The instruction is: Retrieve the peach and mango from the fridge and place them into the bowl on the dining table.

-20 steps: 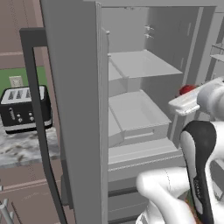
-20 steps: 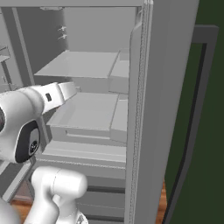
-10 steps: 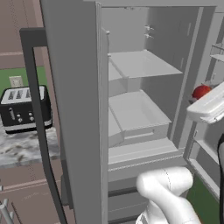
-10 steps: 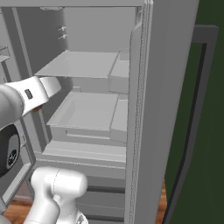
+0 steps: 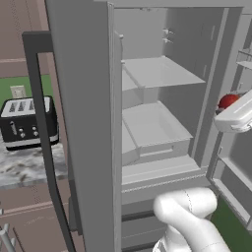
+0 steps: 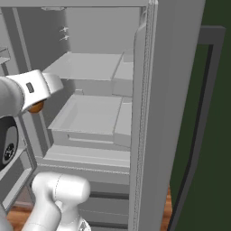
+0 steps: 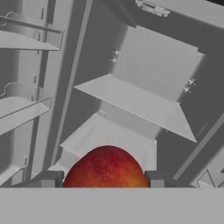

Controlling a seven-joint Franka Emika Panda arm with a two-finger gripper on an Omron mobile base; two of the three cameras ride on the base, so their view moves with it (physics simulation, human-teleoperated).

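rounded red-orange mango [image 7: 106,168] between fingertips [image 7: 50,178]

Arm up at fridge [image 5: 162,113] shelf height, elbow low, forearm reaching across the open front. Hand roughly level. Gripper [image 7: 104,179] clamped on a red-orange fruit [image 7: 105,168], fingers [image 7: 50,178] touching both its sides, held in the air in front of the shelves.

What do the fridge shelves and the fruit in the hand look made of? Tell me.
Fridge shelves: flat matte grey, likely plastic or glass; some transparency shows. Fruit: smooth red-to-orange skin with a soft sheen, apparently a mango or peach, sitting between the hand's dark fingertips.
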